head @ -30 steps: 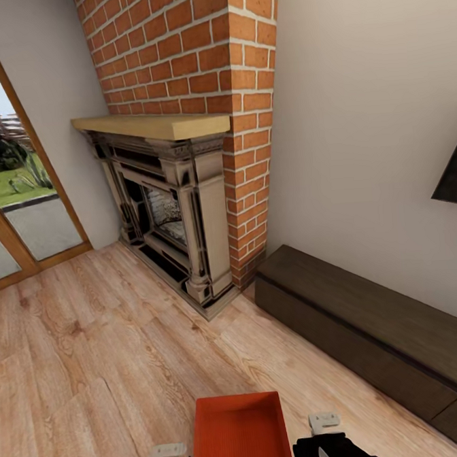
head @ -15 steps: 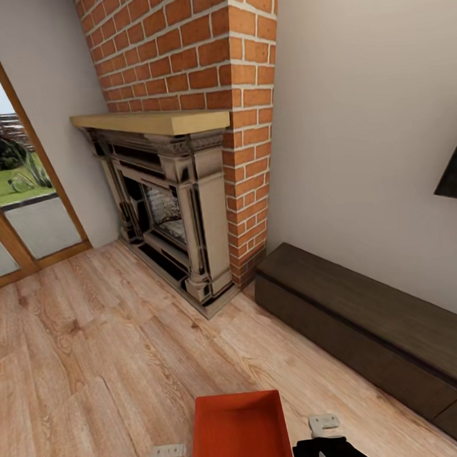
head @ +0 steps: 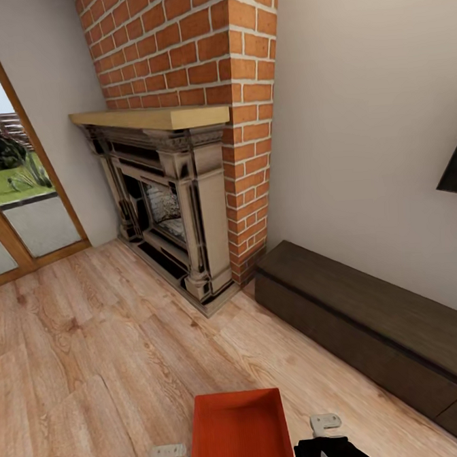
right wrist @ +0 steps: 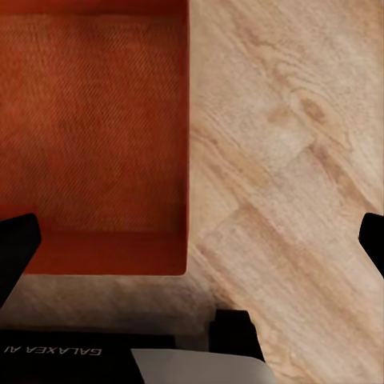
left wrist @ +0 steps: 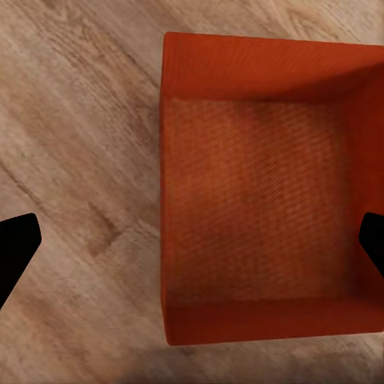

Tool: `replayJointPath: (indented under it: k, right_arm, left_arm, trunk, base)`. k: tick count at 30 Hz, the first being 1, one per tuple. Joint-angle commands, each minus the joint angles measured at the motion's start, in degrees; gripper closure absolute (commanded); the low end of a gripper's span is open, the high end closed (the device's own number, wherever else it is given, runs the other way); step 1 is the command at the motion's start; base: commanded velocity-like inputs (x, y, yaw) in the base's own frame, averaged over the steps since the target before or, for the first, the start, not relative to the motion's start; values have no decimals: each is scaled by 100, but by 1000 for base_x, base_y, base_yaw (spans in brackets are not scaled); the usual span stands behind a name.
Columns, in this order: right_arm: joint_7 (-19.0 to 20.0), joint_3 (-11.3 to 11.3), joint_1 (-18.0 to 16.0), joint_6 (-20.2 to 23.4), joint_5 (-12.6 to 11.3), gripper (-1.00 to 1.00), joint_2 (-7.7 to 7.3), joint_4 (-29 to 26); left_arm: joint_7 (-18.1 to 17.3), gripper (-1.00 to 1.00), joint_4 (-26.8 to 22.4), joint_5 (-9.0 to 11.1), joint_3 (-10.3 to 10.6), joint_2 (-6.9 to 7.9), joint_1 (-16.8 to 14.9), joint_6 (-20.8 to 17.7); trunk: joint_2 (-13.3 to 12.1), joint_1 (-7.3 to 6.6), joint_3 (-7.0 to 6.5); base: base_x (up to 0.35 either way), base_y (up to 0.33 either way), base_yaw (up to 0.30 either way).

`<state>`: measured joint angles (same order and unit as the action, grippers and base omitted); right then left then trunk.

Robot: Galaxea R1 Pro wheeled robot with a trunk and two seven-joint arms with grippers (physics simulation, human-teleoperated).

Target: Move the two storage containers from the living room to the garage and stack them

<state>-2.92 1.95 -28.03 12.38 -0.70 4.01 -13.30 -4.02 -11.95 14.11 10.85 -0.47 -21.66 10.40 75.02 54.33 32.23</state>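
Note:
One orange-red open-top storage container (head: pixel 241 432) sits on the light wood planks of the living room, low in the head view between my two arms. In the left wrist view its ribbed bottom (left wrist: pixel 256 200) is empty. My left gripper (left wrist: pixel 192 248) is open and hangs above it, one fingertip (left wrist: pixel 16 248) over the planks and the other over the container's far wall. My right gripper (right wrist: pixel 192 244) is open too, straddling the container's other side wall (right wrist: pixel 186 144) from above. The garage is out of view.
A red brick fireplace (head: pixel 185 190) with a wooden mantel stands ahead. A long low dark-brown cabinet (head: pixel 372 327) runs along the right wall under a black TV corner (head: pixel 456 171). A glass door (head: pixel 14 182) is at the left. Wood plank floor (head: pixel 93 347) lies between.
The whole head view has shifted up by a few pixels, so the camera moved slightly. The container and both grippers keep their places relative to each other.

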Motion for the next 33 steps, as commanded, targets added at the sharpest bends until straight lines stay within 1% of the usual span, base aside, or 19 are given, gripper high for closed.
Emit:
replayJointPath:
  k: [1,8,12,16,20,28,33]
  right_arm:
    - [-22,17,-1,37,-9,-100,-2,-13]
    - [29,9,-1,29,-38,-100,-48,-19]
    - [65,-5,-1,28,-56,-100,-136,-26]
    - [173,-8,-2,28,-60,-100,-172,-36]
    - [278,-10,-3,28,-58,-100,-185,-40]
    - [321,-10,-1,28,-61,-100,-247,-41]
    - [326,-10,-1,28,-58,-100,-257,-37]
  left_arm:
    - [-11,-100,8,59,40,3,-5,24]
    - [-11,-100,8,60,45,-1,-5,24]
    - [-11,-100,8,60,48,-3,-5,24]
    - [-11,-100,8,61,53,-5,-5,24]
    - [-11,-100,8,63,57,-5,-5,24]
    - [-11,-100,8,60,66,-4,-5,24]
    - [-11,-100,8,59,78,-5,-5,24]
  trunk:
    - [44,22,24]
    - [325,176,149]
    - [486,264,221]
    - [646,352,293]
    - [806,440,365]
    - [1127,615,508]
    - [1328,725,598]
  base:
    - [0,0,0]
    - [0,0,0]
    - [0,0,0]
    - [0,0,0]
    - [0,0,0]
    - [0,0,0]
    - [0,0,0]
